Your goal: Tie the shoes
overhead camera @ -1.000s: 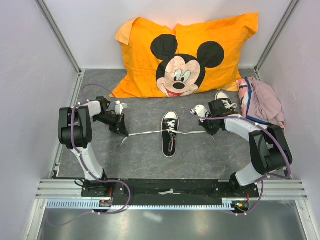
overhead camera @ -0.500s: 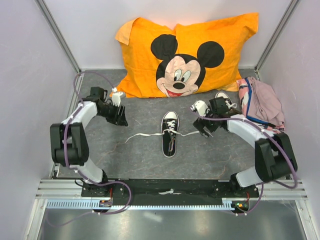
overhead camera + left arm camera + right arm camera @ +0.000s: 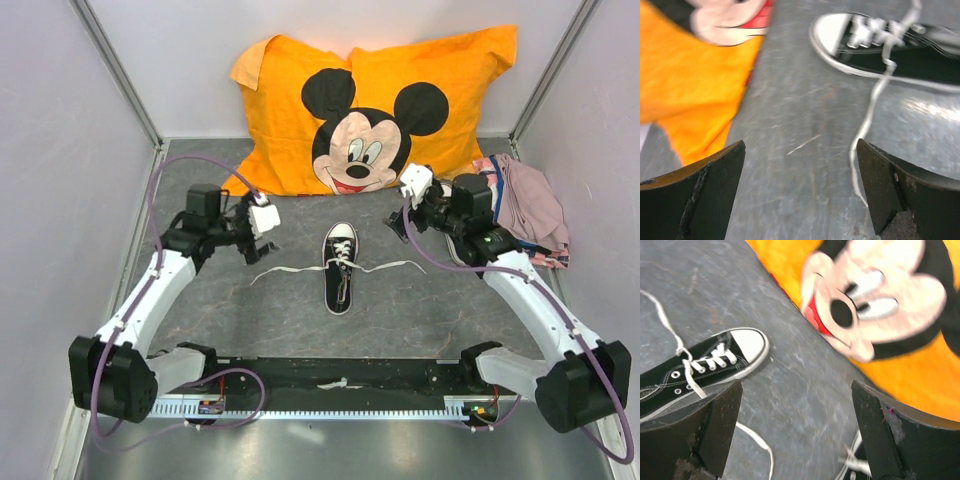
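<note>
**Both jaws wide open and empty, one sneaker lying between them**

The left jaws stand spread as far as they go. In the left wrist view the two black fingers point(image 3: 700, 200) sit at the outer edges of the picture with grey counter point(image 3: 790, 165) and the end of a white lace between them. The right jaws are spread just as wide, and their fingers point(image 3: 705, 435) frame counter, not a held thing. Neither pair grips or touches a lace.

A black canvas shoe point(image 3: 340, 268) with a white toe cap lies near the middle of the counter, between the two arms, with its toe pointing toward the far wall. Its white laces trail out flat to both sides. One lace point(image 3: 285, 270) runs toward the left arm point(image 3: 160, 285) and ends short of it on the counter. The other lace point(image 3: 395, 265) runs toward the right arm point(image 3: 520, 290). From the left wrist, that first lace point(image 3: 867, 125) drops from the eyelets and ends close to one finger, but the blur hides whether they touch.

At the lower edge of the right wrist view, a scrap of white lacing on black shows what looks like a second shoe point(image 3: 852, 462), mostly cut off.

An orange pillow point(image 3: 370, 100) printed with a cartoon mouse face leans against the back wall, well beyond the shoe. A pinkish bundle of cloth point(image 3: 530, 205) lies at the far right, just beside the right arm.
</note>
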You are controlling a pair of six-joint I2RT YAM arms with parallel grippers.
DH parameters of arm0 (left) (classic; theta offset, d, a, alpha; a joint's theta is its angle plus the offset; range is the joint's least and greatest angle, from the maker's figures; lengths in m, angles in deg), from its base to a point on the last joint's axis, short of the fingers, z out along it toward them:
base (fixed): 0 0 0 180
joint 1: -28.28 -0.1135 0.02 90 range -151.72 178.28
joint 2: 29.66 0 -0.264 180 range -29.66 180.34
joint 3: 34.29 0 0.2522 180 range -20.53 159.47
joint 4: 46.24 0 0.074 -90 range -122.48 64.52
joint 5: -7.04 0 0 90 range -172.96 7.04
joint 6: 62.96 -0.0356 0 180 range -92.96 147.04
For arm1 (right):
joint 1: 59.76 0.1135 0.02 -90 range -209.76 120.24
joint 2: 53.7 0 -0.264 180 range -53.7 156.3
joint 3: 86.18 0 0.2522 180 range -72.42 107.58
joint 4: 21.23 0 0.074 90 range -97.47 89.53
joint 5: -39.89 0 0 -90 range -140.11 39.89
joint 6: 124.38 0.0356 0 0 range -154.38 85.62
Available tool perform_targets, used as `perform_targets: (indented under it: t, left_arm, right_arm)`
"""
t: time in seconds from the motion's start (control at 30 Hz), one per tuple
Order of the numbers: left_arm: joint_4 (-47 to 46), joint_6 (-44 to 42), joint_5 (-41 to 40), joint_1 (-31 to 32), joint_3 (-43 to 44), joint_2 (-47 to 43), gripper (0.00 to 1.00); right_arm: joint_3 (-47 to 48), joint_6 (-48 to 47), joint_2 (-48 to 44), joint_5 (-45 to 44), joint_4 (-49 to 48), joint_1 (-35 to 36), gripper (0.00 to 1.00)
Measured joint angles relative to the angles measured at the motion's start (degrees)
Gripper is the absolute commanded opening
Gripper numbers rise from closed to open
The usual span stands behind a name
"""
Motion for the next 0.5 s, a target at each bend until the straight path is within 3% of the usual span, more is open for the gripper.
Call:
perform_targets:
  t: [0.13,0.23,0.37,0.5]
  left_arm:
    - [1.1,-6.1,2.0,5.9,-2.2,5.0,0.99]
    - [2.0,-9.3,2.6,9.8,-1.6,12.6,0.89]
    - [2.9,-12.6,2.3,12.8,-1.2,21.5,0.67]
    - [3.0,-13.7,0.3,14.8,0.7,27.9,0.57]
  right_arm:
    - [1.1,-5.7,5.1,3.7,1.1,2.8,0.98]
    - [1.7,-10.1,10.7,2.4,4.6,6.6,0.98]
    - [0.3,-12.5,13.3,-0.1,7.1,8.1,0.98]
    - [-1.6,-12.6,13.2,-3.2,7.5,8.0,0.98]
